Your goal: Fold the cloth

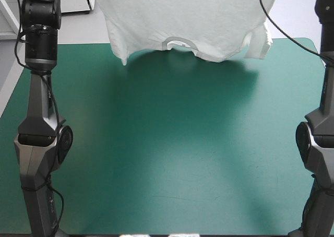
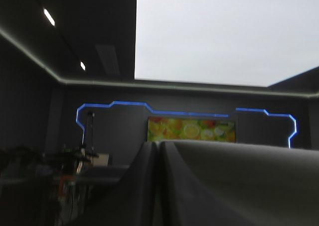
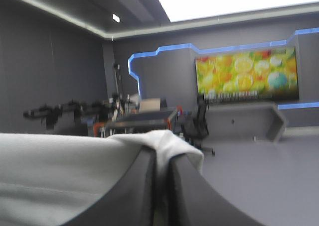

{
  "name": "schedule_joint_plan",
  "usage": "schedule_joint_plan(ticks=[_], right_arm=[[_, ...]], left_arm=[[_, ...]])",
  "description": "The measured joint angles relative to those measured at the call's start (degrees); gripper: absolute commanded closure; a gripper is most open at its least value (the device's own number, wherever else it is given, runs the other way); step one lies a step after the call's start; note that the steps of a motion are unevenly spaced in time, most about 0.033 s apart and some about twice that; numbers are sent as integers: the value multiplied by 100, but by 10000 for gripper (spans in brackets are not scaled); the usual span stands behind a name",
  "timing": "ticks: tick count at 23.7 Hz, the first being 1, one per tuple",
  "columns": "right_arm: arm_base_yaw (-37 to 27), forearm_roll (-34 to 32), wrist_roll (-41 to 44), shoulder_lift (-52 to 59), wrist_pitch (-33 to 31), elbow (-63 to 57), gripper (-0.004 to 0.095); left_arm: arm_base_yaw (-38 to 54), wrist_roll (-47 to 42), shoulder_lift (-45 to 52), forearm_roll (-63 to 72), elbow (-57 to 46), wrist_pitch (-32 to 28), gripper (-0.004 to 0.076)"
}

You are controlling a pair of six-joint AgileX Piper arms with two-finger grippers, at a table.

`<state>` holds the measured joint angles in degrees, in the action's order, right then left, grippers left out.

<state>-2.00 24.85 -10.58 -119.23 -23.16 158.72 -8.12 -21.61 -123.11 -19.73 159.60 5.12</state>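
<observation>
The T-shirt (image 1: pixel 188 12) hangs in the air over the far edge of the table (image 1: pixel 156 158). It does not seem to touch the table, and its dark shadow lies on the teal-green cover just below it. It hangs upside down. The collar (image 1: pixel 180 41) points down at the table, and the 2 sleeves dangle low too, 1 (image 1: pixel 120 49) toward the table's left side and 1 (image 1: pixel 259 44) toward its right. The hem must be up high, above what the high view shows. The wide way of the T-shirt runs side to side along the table's far edge, and its long way runs up and down. The left gripper (image 2: pixel 157 149) is squeezed tight, its 2 black fingers meeting in a point. A pale sheet runs off 1 side of it, which I think is the T-shirt. The right gripper (image 3: pixel 162 154) is squeezed tight too, with white cloth pinched between its fingers and bunched over the tip. So each gripper seems to hold 1 top corner, high above the table, and no arm is nearer than the other. I think the next move is to lay the T-shirt flat. The open table is below it and toward the near edge. Both grippers should come down together at the same height, or the T-shirt may land crooked.
</observation>
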Motion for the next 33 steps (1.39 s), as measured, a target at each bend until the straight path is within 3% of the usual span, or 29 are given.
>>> schedule_joint_plan(ticks=[1, 2, 6, 8, 12, 16, 18, 26, 33], right_arm=[[0, 7, -34, -140, -248, 0, 925], [0, 7, -144, -429, -839, 0, 925], [0, 7, -264, -877, -1827, -51, 925], [0, 7, -344, -1000, -2056, -140, 925], [0, 144, -598, -998, -2274, -501, 925], [-88, 403, -1007, -739, -2667, -1571, 925], [-188, 433, -1190, -420, -2862, -2294, 925], [-380, 472, -1494, 986, -3254, -5092, 925], [-361, 344, -1579, 1792, -3435, -6289, 925]], left_arm=[[4, -29, -110, 112, -1, 229, 732], [4, -18, -302, 504, -48, 973, 732], [40, 654, -524, 1562, -95, 2337, 733], [45, 1363, -545, 2164, -101, 2982, 733], [43, 1957, -550, 2818, -101, 3907, 733], [49, 2079, -626, 3027, -101, 5906, 733], [43, 2084, -702, 3027, -101, 6619, 733], [-62, 2161, -380, 3497, -487, 6684, 733], [-92, 2512, 878, 3288, -3014, 6684, 733]])
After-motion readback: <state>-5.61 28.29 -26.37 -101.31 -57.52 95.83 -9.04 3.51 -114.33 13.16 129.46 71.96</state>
